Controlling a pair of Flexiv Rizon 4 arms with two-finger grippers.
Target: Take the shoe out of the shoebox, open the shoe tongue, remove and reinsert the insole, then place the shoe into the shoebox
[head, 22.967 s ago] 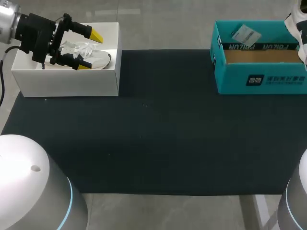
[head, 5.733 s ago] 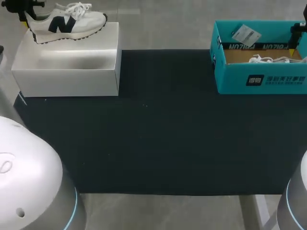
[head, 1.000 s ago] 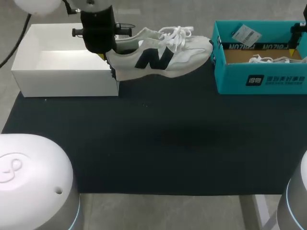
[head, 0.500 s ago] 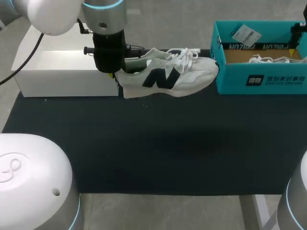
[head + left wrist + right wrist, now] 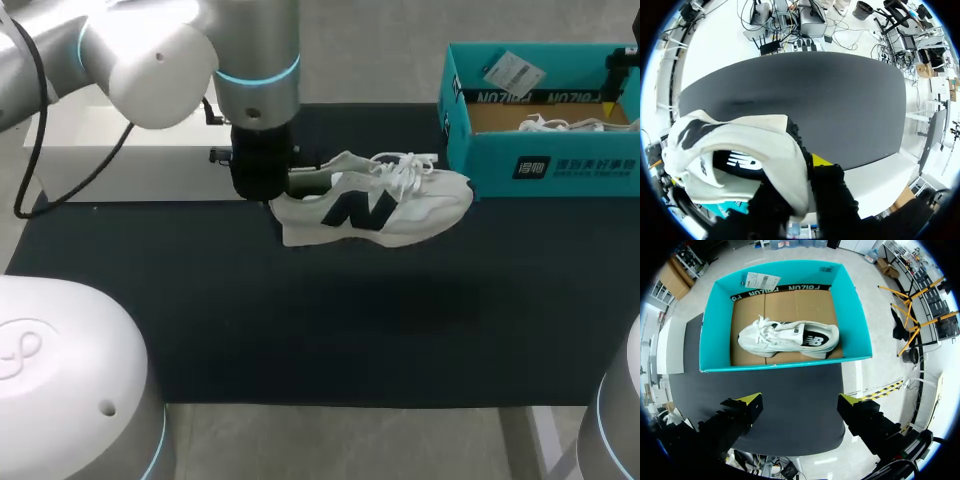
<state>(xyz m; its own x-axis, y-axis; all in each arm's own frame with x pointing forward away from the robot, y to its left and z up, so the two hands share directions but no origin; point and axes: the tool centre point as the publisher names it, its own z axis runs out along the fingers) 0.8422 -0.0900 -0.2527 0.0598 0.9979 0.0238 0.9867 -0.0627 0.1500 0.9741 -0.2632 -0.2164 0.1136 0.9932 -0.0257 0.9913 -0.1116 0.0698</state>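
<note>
The shoe [image 5: 375, 205] hangs low over the mat [image 5: 330, 320], between the white box [image 5: 160, 178] and the teal box [image 5: 545, 165]. The left gripper [image 5: 805, 172] pinches its heel collar, one finger inside. With only the heel held, the toe could sag, twist free or land sideways. The right gripper [image 5: 801, 405] hovers spread above the teal box. Half a second ago the shoe sat farther back, nearer the white box.

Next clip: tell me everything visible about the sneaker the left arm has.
The white sneaker has a dark N-shaped side mark, white laces, a pale sole and dark lining; the upper looks fabric-like. The left gripper pinches its heel collar, holding it level, sole down, above the black mat, toe near the teal shoebox. Nothing else visibly touches it.
</note>
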